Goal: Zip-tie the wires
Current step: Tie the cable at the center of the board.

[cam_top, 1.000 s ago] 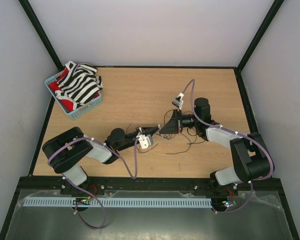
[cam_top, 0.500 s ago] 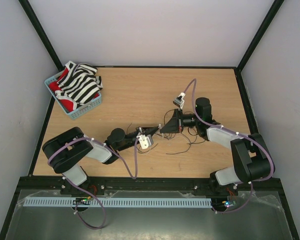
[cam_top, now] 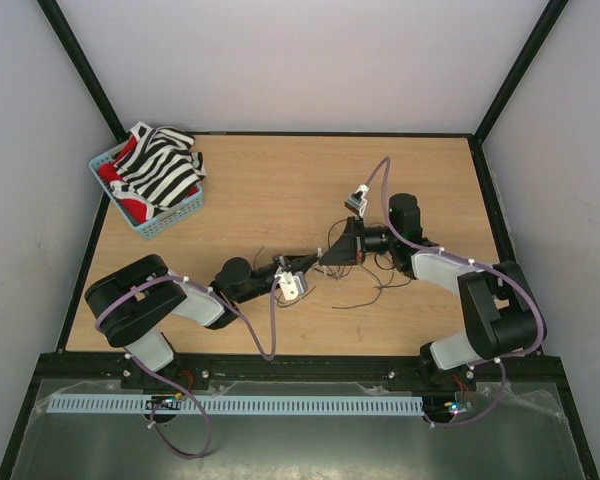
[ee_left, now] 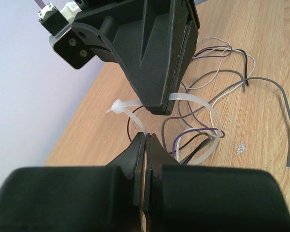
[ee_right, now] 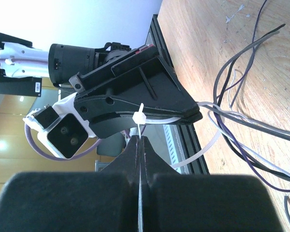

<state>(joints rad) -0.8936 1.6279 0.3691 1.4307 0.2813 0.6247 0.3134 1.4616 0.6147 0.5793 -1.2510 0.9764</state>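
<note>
The wires (cam_top: 372, 278) lie as a loose tangle of thin dark and pale strands at the table's middle right. They also show in the left wrist view (ee_left: 217, 72) and in the right wrist view (ee_right: 246, 137). A white zip tie (ee_left: 213, 121) loops round several strands, and its head (ee_right: 138, 117) hangs in the air. My left gripper (cam_top: 306, 262) (ee_left: 147, 136) is shut on the tie's strap. My right gripper (cam_top: 328, 256) (ee_right: 139, 140) is shut on the strap close to the head. The two gripper tips almost touch, just left of the wires.
A blue basket (cam_top: 152, 226) holding striped black-and-white cloth (cam_top: 162, 165) and something red sits at the table's far left corner. A white slotted strip (cam_top: 230, 405) runs along the front below the table edge. Black frame posts stand at the back corners.
Almost nothing has changed. The right gripper has shifted very slightly, and both grippers keep their hold on the zip tie.
</note>
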